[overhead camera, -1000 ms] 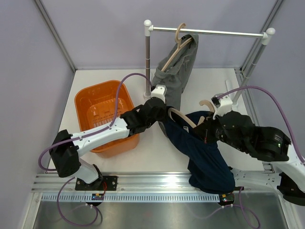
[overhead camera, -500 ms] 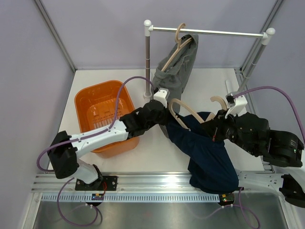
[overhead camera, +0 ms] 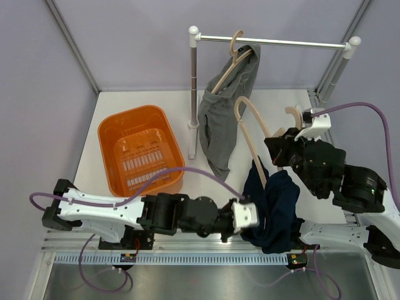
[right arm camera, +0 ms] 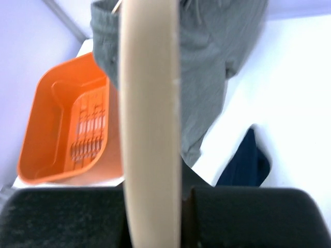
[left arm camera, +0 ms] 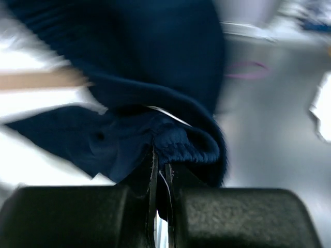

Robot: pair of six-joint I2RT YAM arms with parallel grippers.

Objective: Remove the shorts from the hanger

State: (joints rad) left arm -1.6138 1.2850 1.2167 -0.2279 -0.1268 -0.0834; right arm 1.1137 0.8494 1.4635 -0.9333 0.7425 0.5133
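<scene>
Two grasps, left pincer [left arm camera: 160, 163] nipping limp ribbed navy shorts [left arm camera: 129, 67], right pincer [right arm camera: 155, 201] clamping smooth curved wooden hanger [right arm camera: 150, 103]

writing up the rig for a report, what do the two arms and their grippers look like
Both arms have white links and bulky black joint housings: the left arm, the right arm. A purple cable loops along each. The left gripper and right gripper have black, grainy-textured fingers.

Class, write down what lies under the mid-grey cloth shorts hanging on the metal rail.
A pale wooden hanger. Its hook and one arm show; its other arm is covered by the mid-grey cloth shorts.
</scene>
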